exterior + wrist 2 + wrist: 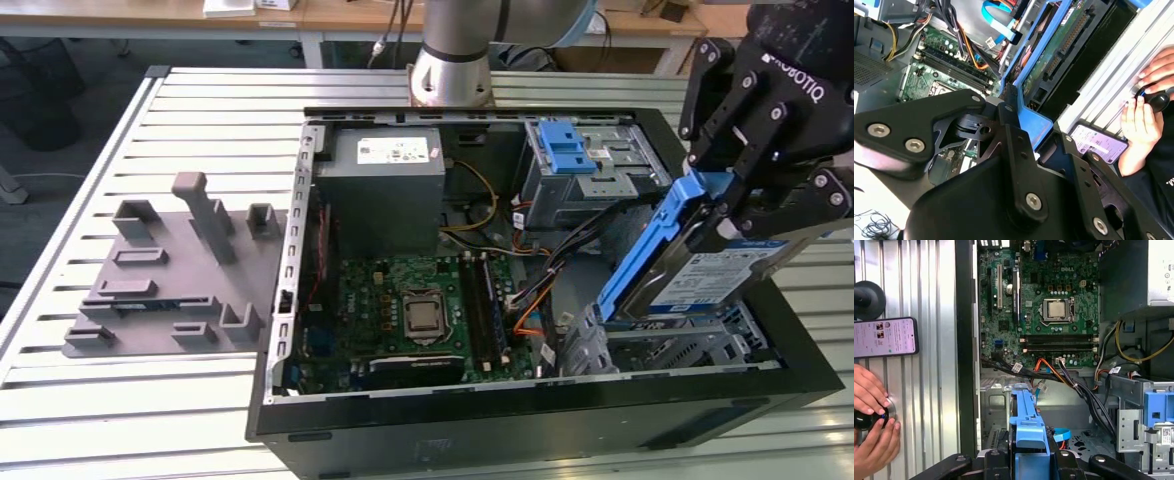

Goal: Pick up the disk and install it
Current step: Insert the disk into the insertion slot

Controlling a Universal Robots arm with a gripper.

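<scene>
Where gripper (725,200) clamps — flat silver disk (710,278), blue-plastic-edged, tilted.

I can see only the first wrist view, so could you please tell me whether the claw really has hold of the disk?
Observer: Yes. In the exterior view the claw is shut on the disk, gripping its upper end at the blue frame.
Operator: Thank you. Is the disk seated in its bay?
Observer: Not yet. The exterior view shows it tilted, with its lower end down at the metal drive cage inside the case, on the exterior view's right, and its upper end raised well above that cage.
</scene>
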